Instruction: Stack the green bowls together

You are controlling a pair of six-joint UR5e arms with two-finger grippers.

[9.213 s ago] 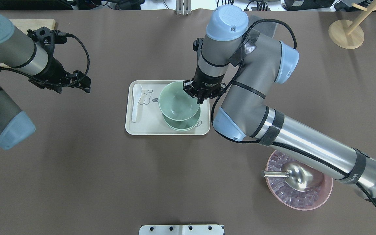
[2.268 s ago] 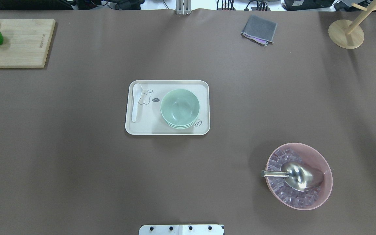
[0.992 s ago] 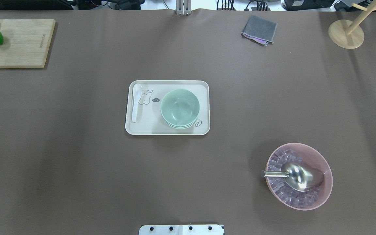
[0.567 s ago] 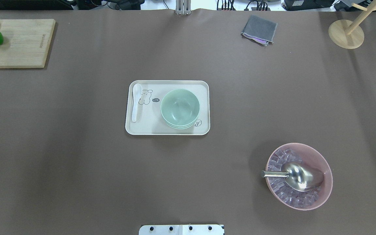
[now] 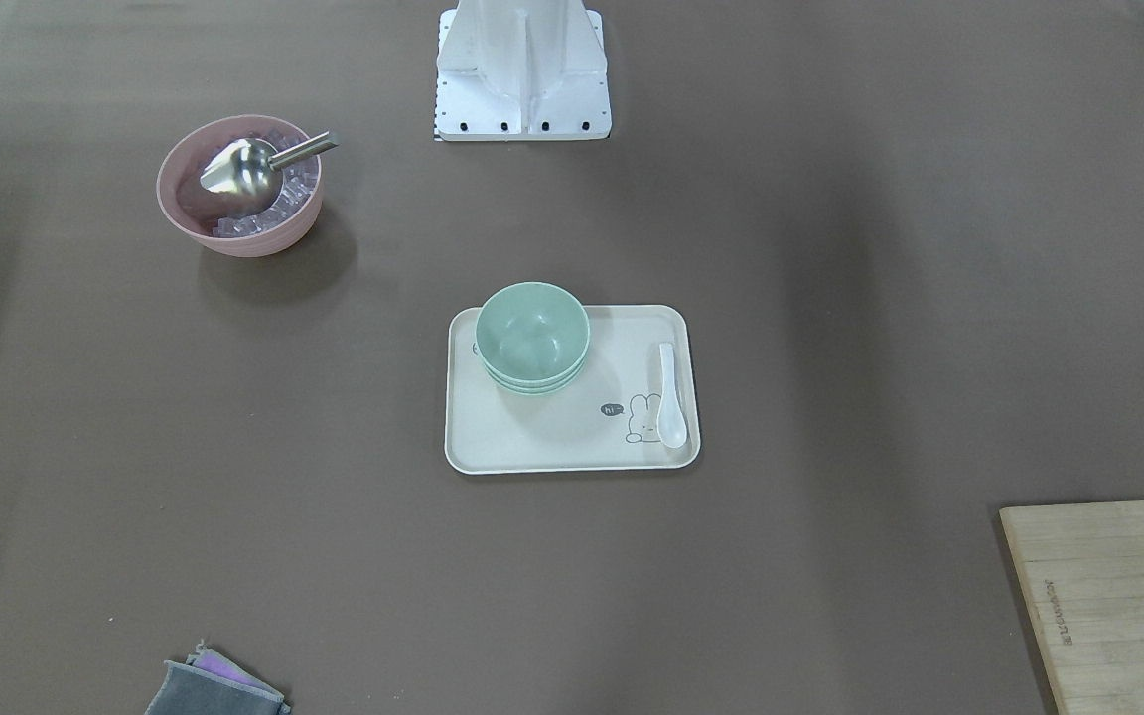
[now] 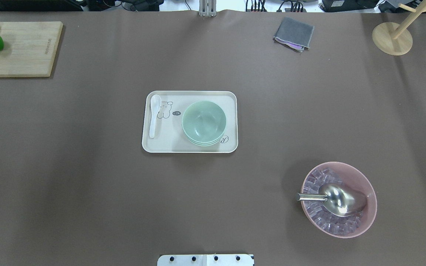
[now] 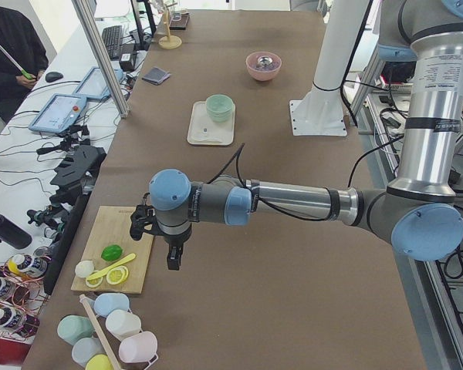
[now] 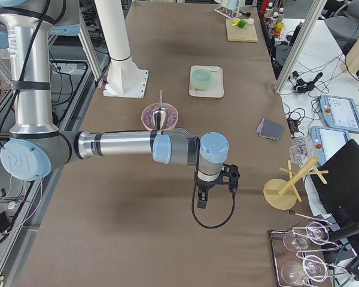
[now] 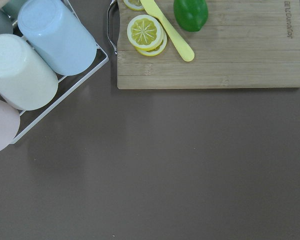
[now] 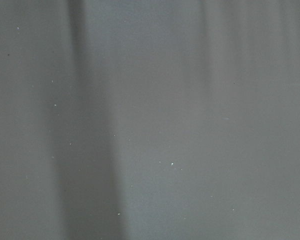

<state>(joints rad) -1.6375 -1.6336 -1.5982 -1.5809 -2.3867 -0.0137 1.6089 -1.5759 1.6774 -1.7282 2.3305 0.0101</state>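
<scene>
Three green bowls [image 6: 203, 122] sit nested one inside another as a single stack. They stand upright on the cream tray [image 6: 168, 142], well apart from both of my grippers and about between them along the table [image 10: 150, 120]. A white spoon [image 6: 154, 116] lies on the same tray, on the side toward my left gripper, and does not touch the stack.

My left gripper [image 7: 174, 260] hangs over the table end on my left, fingers pointing down, just beside the wooden cutting board [image 9: 215, 65]. Only the side camera shows it, so I cannot tell if its jaws are wide or narrow. Its wrist camera looks down on the board, which carries a lime [image 9: 190, 12], lemon slices [image 9: 146, 32] and a yellow knife [image 9: 170, 32]. Beside the board, some cups [image 9: 55, 35] lie in a wire rack.

My right gripper [image 8: 201, 200] hangs over the bare table at the other end, also pointing down, and its wrist camera sees only the brown cover. Again I cannot tell the state of its jaws. The pink bowl [image 6: 368, 181] with ice and a metal scoop [image 6: 340, 199] stands between this gripper and the tray. Neither gripper touches anything that I can see.
</scene>
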